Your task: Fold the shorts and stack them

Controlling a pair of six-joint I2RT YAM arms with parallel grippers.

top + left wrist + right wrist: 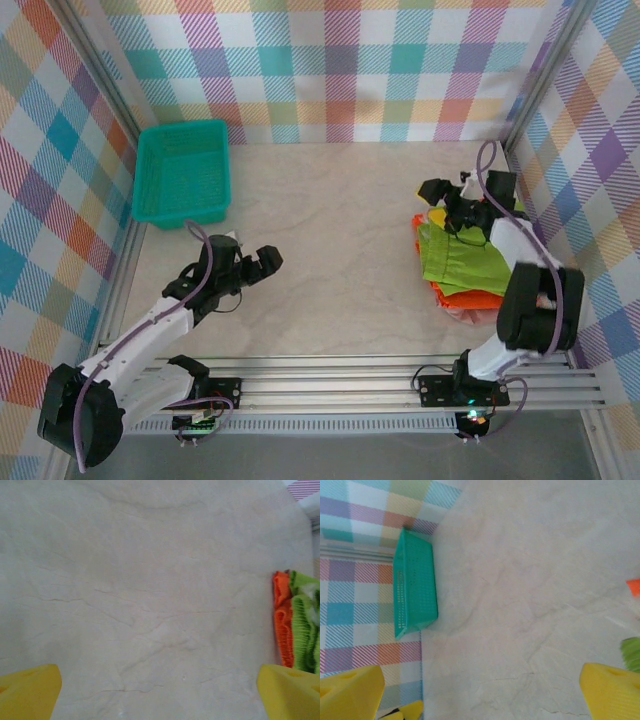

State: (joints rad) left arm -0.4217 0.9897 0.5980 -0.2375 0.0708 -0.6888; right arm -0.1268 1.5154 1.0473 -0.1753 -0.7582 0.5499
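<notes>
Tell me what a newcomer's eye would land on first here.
First the bright heap of shorts at the right edge of the table, lime green on top of orange. Then the teal basket in the far left corner, set against the loud plaid walls.

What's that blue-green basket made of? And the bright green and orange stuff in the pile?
The teal basket looks like hard plastic mesh: tiny holes dot its walls. The lime green shorts and orange shorts look like soft matte cloth, probably; they wrinkle and show ribbed edges.
</notes>
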